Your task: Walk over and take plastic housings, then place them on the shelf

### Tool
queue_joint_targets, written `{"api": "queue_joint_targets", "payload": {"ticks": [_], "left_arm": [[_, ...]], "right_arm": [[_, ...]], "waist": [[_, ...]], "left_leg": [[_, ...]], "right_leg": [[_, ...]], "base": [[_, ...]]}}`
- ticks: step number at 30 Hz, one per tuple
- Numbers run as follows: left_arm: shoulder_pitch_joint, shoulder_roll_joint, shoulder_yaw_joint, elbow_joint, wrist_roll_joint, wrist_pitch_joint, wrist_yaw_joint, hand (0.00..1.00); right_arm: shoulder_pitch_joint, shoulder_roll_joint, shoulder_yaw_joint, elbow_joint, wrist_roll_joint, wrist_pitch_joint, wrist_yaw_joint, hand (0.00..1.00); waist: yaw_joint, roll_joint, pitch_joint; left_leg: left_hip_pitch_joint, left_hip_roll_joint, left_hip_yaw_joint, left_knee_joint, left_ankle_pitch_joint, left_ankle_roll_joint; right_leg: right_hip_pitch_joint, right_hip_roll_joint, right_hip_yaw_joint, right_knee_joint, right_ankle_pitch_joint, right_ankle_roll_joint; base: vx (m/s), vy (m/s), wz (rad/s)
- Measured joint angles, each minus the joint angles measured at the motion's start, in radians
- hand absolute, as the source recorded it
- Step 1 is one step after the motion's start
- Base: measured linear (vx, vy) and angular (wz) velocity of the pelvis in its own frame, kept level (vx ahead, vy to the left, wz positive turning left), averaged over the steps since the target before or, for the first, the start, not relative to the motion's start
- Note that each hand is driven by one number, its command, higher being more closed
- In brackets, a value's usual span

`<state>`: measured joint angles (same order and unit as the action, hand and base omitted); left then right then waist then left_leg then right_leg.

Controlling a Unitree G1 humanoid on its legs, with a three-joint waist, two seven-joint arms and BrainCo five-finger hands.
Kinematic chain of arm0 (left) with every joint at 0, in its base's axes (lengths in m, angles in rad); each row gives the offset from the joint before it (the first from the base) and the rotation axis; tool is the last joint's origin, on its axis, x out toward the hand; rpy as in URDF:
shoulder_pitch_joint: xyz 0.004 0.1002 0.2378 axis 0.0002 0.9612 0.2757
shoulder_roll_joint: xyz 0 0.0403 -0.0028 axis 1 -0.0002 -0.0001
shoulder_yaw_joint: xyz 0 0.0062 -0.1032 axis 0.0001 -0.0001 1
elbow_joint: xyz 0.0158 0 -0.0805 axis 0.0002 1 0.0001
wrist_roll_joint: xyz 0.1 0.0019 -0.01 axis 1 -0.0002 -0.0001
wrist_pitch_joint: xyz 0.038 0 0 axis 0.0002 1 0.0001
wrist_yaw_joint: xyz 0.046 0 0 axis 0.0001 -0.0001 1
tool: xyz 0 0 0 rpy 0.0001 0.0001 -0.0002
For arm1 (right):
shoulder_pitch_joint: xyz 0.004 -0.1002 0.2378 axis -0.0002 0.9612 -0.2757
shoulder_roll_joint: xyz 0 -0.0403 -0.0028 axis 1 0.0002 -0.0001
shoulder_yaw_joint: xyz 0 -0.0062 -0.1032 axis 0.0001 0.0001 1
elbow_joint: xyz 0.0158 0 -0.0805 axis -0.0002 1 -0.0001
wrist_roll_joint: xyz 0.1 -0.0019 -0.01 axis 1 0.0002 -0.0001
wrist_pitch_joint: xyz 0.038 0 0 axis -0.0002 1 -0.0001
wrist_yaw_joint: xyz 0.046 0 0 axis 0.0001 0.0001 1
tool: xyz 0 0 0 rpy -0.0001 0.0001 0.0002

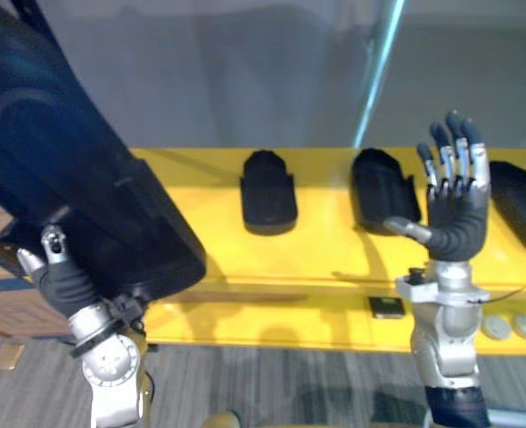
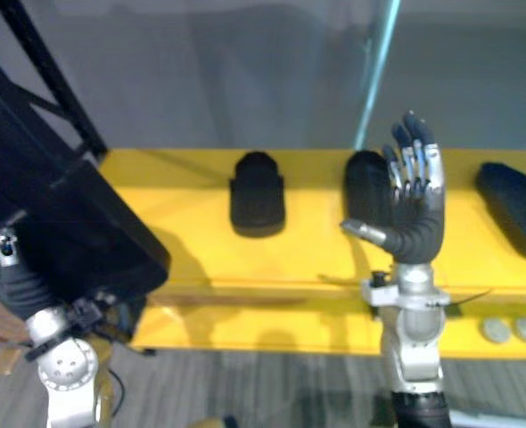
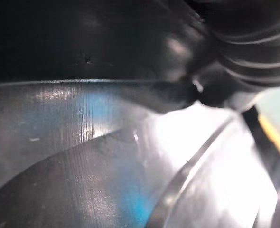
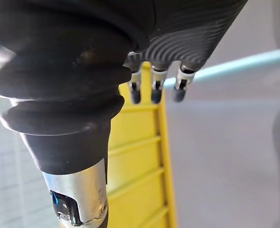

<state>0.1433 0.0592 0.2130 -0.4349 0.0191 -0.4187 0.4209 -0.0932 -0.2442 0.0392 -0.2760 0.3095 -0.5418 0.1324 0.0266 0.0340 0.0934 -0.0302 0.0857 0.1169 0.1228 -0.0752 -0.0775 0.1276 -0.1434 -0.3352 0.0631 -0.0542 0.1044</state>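
**Op:** Status, quick. Where are the housings?

**Me:** Three lie flat on the yellow shelf (image 1: 325, 245) in front of me, in a row and well apart. The left housing (image 1: 268, 194) is nearest my L side, the mid housing (image 1: 381, 189) is next, and the right housing (image 1: 521, 205) is at the far R, cut off by the view's edge. The fourth, the big black housing (image 1: 94, 169), is up against my left hand (image 1: 61, 276) on my L side. It's tilted and hangs over the shelf's L end.

**Op:** Is the L hand gripping it?

**Me:** Yes. The hand is in front of the housing's lower part, with the thumb over the near face. The L wrist cam is right against its glossy black surface.

**Op:** And the R hand?

**Me:** My right hand (image 1: 456, 218) is raised upright in front of the shelf. Its fingers (image 1: 459, 160) are straight and point up, the thumb sticks out toward my L, and it holds nothing. From the head cams it overlaps the mid housing's R edge. I can't tell if it touches.

**Op:** Anything else around?

**Me:** There's a teal pole (image 1: 379, 67) leaning behind the shelf. On the lower ledge are two grey discs (image 1: 511, 326) side by side, and a small dark square (image 1: 389, 308) just L of my R wrist.
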Motion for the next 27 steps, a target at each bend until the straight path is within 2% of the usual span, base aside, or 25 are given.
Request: {"api": "queue_joint_targets", "payload": {"ticks": [3, 5, 7, 9, 10, 11, 13, 14, 16, 17, 18, 21, 23, 25, 27], "left_arm": [[-0.014, 0.013, -0.002, -0.003, 0.000, 0.008, -0.015, 1.00], [-0.016, 0.013, -0.001, -0.003, 0.005, 0.022, -0.023, 1.00], [-0.014, 0.024, 0.015, -0.002, 0.030, 0.045, -0.032, 1.00], [-0.013, 0.076, 0.057, 0.012, 0.039, 0.075, -0.047, 1.00], [-0.013, 0.116, 0.094, 0.037, 0.047, 0.092, -0.062, 1.00], [-0.014, 0.163, 0.156, 0.095, 0.078, 0.111, -0.075, 1.00], [-0.014, 0.201, 0.211, 0.156, 0.087, 0.131, -0.075, 1.00], [-0.015, 0.236, 0.269, 0.230, 0.093, 0.150, -0.069, 1.00], [-0.016, 0.295, 0.345, 0.348, 0.096, 0.210, -0.061, 1.00], [-0.018, 0.309, 0.361, 0.377, 0.096, 0.227, -0.061, 1.00], [-0.031, 0.339, 0.371, 0.439, 0.096, 0.267, -0.063, 1.00], [-0.095, 0.457, 0.369, 0.654, 0.096, 0.332, -0.105, 1.00], [-0.176, 0.553, 0.337, 0.808, 0.083, 0.359, -0.139, 1.00], [-0.286, 0.681, 0.253, 0.975, 0.058, 0.403, -0.202, 1.00], [-0.356, 0.748, 0.188, 1.058, 0.057, 0.434, -0.254, 1.00]], "right_arm": [[-0.017, 0.028, 0.094, -0.002, -0.012, 0.013, 0.048, 0.00], [-0.019, 0.034, 0.102, -0.006, -0.048, 0.023, 0.038, 0.00], [-0.029, 0.035, 0.098, -0.008, -0.093, 0.036, -0.012, 0.00], [-0.027, 0.035, 0.069, -0.008, -0.132, 0.047, -0.093, 0.00], [-0.016, 0.041, 0.015, -0.008, -0.137, 0.048, -0.143, 0.00], [0.019, 0.049, -0.083, -0.009, -0.138, 0.048, -0.215, 0.00], [0.059, 0.055, -0.163, -0.009, -0.140, 0.049, -0.266, 0.00], [0.110, 0.065, -0.232, -0.009, -0.164, 0.060, -0.319, 0.00], [0.205, 0.087, -0.330, 0.001, -0.200, 0.090, -0.387, 0.00], [0.228, 0.092, -0.352, 0.014, -0.207, 0.092, -0.401, 0.00], [0.274, 0.094, -0.385, 0.043, -0.207, 0.104, -0.422, 0.00], [0.354, 0.094, -0.411, 0.186, -0.206, 0.125, -0.417, 0.00], [0.403, 0.094, -0.401, 0.278, -0.205, 0.126, -0.398, 0.00], [0.444, 0.090, -0.360, 0.392, -0.222, 0.128, -0.364, 0.00], [0.466, 0.081, -0.308, 0.476, -0.265, 0.128, -0.346, 0.00]], "waist": [[0.012, -0.029, -0.011], [0.012, -0.046, -0.025], [0.019, -0.055, -0.029], [0.018, -0.062, -0.034], [0.016, -0.063, -0.034], [0.012, -0.059, -0.036], [0.009, -0.055, -0.034], [-0.002, -0.050, -0.035], [-0.037, -0.044, -0.038], [-0.044, -0.039, -0.037], [-0.050, -0.028, -0.037], [-0.097, 0.000, -0.048], [-0.101, 0.013, -0.051], [-0.105, 0.026, -0.048], [-0.123, 0.029, -0.047]], "left_leg": [[0.031, -0.015, -0.012, -0.079, 0.042, -0.001], [0.035, -0.025, -0.026, -0.107, 0.061, 0.003], [0.048, -0.032, -0.026, -0.132, 0.073, 0.004], [0.051, -0.038, -0.024, -0.139, 0.078, 0.007], [0.062, -0.042, -0.020, -0.155, 0.088, 0.007], [0.078, -0.044, -0.005, -0.176, 0.096, 0.006], [0.093, -0.045, 0.014, -0.191, 0.100, 0.008], [0.103, -0.044, 0.037, -0.201, 0.101, 0.007], [0.108, -0.045, 0.071, -0.208, 0.098, 0.009], [0.110, -0.044, 0.088, -0.208, 0.095, 0.010], [0.114, -0.040, 0.112, -0.209, 0.091, 0.011], [0.118, -0.034, 0.150, -0.209, 0.090, 0.010], [0.119, -0.028, 0.175, -0.210, 0.090, 0.010], [0.118, -0.022, 0.201, -0.210, 0.091, 0.009], [0.119, -0.022, 0.205, -0.210, 0.092, 0.011]], "right_leg": [[0.009, -0.007, -0.026, -0.005, 0.000, 0.000], [0.012, -0.013, -0.041, -0.005, 0.000, 0.000], [0.015, -0.017, -0.048, -0.004, 0.000, 0.000], [0.015, -0.024, -0.047, -0.004, 0.000, 0.000], [0.016, -0.028, -0.045, -0.004, 0.000, 0.000], [0.015, -0.031, -0.038, -0.004, 0.000, -0.001], [0.013, -0.032, -0.018, -0.004, -0.001, -0.001], [0.011, -0.032, -0.004, -0.006, -0.002, -0.003], [0.006, -0.033, 0.016, -0.019, -0.003, -0.005], [0.004, -0.033, 0.022, -0.022, -0.004, -0.004], [-0.007, -0.031, 0.045, -0.022, -0.001, 0.000], [-0.026, -0.026, 0.084, -0.019, 0.005, 0.008], [-0.041, -0.019, 0.110, -0.019, 0.009, 0.009], [-0.058, -0.013, 0.140, -0.018, 0.017, 0.006], [-0.059, -0.012, 0.145, -0.018, 0.018, 0.007]], "base": [[0.06, 0.001, 0.29], [0.02, 0.017, 0.34], [0.00, 0.027, 0.14], [-0.03, 0.033, -0.01], [-0.07, 0.031, -0.15], [-0.07, 0.025, -0.23], [-0.05, 0.018, -0.33], [-0.08, 0.016, -0.41], [-0.09, 0.009, -0.47], [-0.07, 0.007, -0.55], [-0.06, 0.012, -0.49], [-0.04, 0.010, -0.40], [-0.02, 0.003, -0.39], [-0.01, 0.002, -0.32], [0.02, 0.006, -0.10]]}}
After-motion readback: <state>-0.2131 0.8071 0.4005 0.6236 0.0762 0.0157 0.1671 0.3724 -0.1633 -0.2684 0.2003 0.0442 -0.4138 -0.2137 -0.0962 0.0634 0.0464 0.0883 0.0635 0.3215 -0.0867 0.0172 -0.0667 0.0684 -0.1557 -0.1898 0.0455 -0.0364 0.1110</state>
